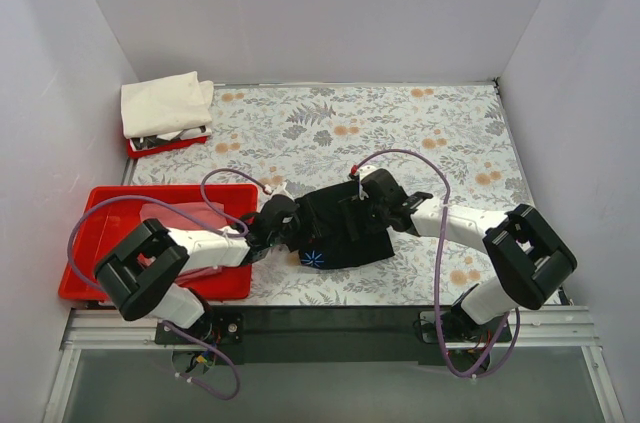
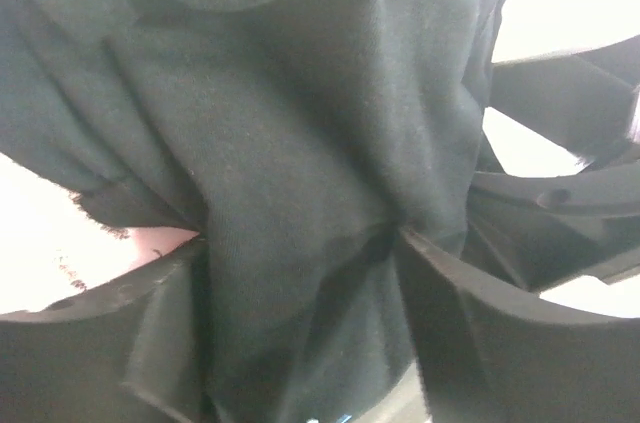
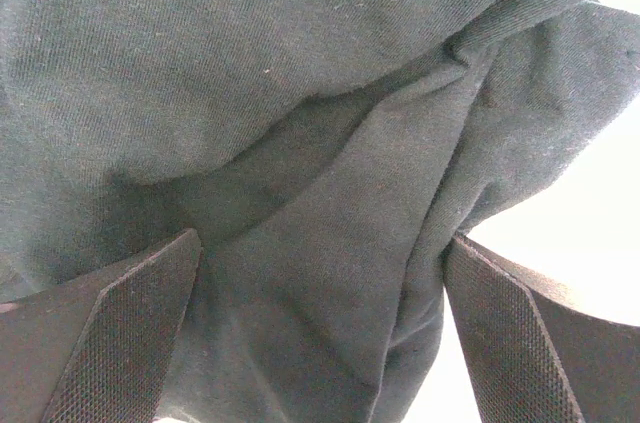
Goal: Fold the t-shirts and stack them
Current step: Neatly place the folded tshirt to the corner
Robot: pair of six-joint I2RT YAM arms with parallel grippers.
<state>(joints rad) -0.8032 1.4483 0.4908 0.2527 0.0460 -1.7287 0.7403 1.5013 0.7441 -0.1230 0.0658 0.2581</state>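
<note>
Three t-shirts in all.

Black t-shirt (image 1: 345,233): lies in a bunched-up heap in the middle of the counter (image 1: 330,123), between the two claws. Shows a small blue mark (image 1: 314,258) at its near edge.

Left claw (image 1: 283,221): sits at the left side of the heap, down in the cloth. Seen from the left wrist, stands about half shut, with a thick fold of black cloth between its fingers (image 2: 120,343). Touches the cloth on both sides. Cannot tell if squeezing it tight or only brushing it.

Right claw (image 1: 372,195): sits at the far right side of the same heap. Seen from the right wrist, stands wide, with black cloth hanging loose in the gap between its fingers (image 3: 110,343). Holds nothing tight.

Pink t-shirt (image 1: 180,215): lies in the big red tray (image 1: 95,243) at the near left of the counter, partly hidden under the left arm (image 1: 190,243). Too covered to tell if folded.

Cream-white t-shirt (image 1: 165,103): lies folded at the far left corner, on top of a small red tray (image 1: 170,146). Covers most of that tray, with only its near edge peeking out. Well apart from the black heap and from both claws.
</note>
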